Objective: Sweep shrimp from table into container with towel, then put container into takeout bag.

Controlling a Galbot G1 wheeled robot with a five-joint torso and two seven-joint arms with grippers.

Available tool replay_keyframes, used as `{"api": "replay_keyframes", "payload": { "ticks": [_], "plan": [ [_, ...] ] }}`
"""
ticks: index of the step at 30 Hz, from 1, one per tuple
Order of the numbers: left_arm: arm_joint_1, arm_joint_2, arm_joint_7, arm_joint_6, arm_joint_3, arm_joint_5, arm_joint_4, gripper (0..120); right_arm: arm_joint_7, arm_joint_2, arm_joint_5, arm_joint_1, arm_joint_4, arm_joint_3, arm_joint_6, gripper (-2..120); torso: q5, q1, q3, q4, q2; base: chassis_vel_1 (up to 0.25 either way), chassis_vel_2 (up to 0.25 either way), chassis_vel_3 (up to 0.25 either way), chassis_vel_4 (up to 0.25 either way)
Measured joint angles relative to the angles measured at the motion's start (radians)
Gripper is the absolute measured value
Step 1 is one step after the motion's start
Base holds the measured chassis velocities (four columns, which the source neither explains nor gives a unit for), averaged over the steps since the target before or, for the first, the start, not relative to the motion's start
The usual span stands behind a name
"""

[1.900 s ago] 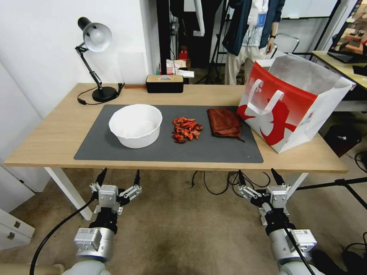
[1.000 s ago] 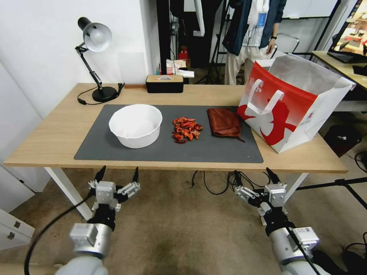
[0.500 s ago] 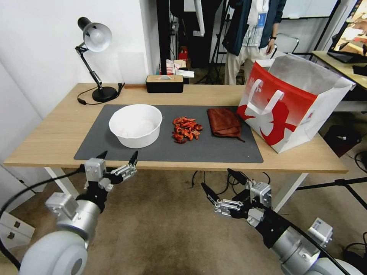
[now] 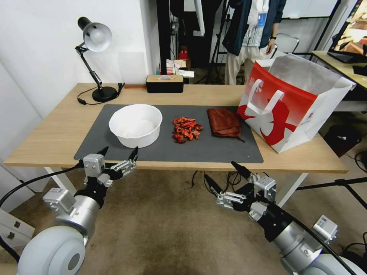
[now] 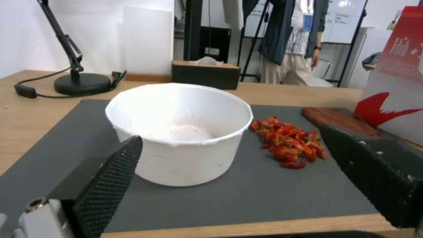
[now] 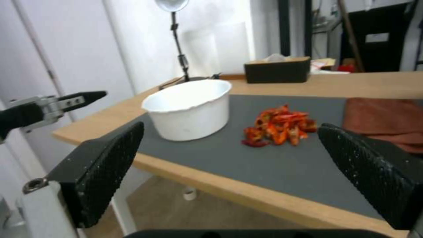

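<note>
Approach stage: both arms short of the table edge, nothing grasped.

Left gripper (image 4: pixel 117 152) jaws spread, at the near edge before the container (image 4: pixel 135 125); right gripper (image 4: pixel 225 175) jaws spread, before the table (image 4: pixel 46 141) front and above table height. Shrimp (image 4: pixel 186 129) piled on the mat (image 4: pixel 214 149) between container and towel (image 4: pixel 224 122); takeout bag (image 4: pixel 290 103) just beyond the towel. Best to move the right arm in over the edge and take the towel from above. Lamp (image 4: pixel 94 57) and tissue box (image 4: pixel 164 83) well back, no obstruction.

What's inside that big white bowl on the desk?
Nothing solid shows inside the container: its visible floor is bare white with a faint pinkish smear. The near wall hides the front of the floor. The shrimp lie beside it on the mat.
</note>
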Motion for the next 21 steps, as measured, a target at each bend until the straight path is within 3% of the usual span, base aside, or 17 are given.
{"api": "replay_keyframes", "payload": {
  "ticks": [7, 12, 15, 17, 18, 19, 21],
  "plan": [
    [0.003, 0.003, 0.008, -0.001, -0.009, 0.012, 0.0, 100, 0.04, -0.013, 0.011, 0.011, -0.001, 0.01, 0.009, 100, 0.0, 0.0, 0.0, 0.0001, 0.0, 0.0, 0.0, 0.0, 0.0],
    [-0.011, 0.027, 0.044, -0.021, -0.027, 0.032, 0.017, 100, 0.051, -0.017, 0.013, 0.015, -0.006, 0.009, 0.011, 100, 0.0, 0.0, 0.0, 0.0001, 0.0, 0.0, 0.0, 0.0, 0.0],
    [-0.037, 0.063, 0.078, -0.033, -0.039, 0.032, 0.038, 100, 0.052, -0.018, 0.013, 0.015, -0.006, 0.008, 0.011, 100, -0.0001, 0.0, 0.0, 0.0001, 0.0, 0.0, 0.0, 0.0, 0.0],
    [-0.08, 0.111, 0.112, -0.034, -0.051, 0.033, 0.062, 100, 0.053, -0.019, 0.012, 0.013, -0.006, 0.008, 0.011, 100, -0.0002, 0.0, 0.0, 0.0001, 0.0, 0.0, 0.0, 0.0, 0.0],
    [-0.131, 0.17, 0.151, -0.033, -0.059, 0.032, 0.086, 100, 0.054, -0.022, 0.013, 0.01, -0.006, 0.011, 0.011, 100, -0.0003, 0.0, 0.0, -0.0002, 0.0, 0.0, 0.0, 0.0, 0.0],
    [-0.131, 0.17, 0.151, -0.033, -0.059, 0.032, 0.086, 100, 0.054, -0.022, 0.013, 0.01, -0.006, 0.011, 0.011, 100, -0.0003, 0.0, 0.0, -0.0002, 0.0, 0.0, 0.0, 0.0, 0.0],
    [-0.181, 0.24, 0.189, -0.031, -0.065, 0.031, 0.114, 100, 0.056, -0.023, 0.013, 0.007, -0.005, 0.014, 0.011, 100, -0.0002, 0.0, 0.0, -0.0004, 0.0, 0.0, 0.0, 0.0, 0.0]
  ]
}}
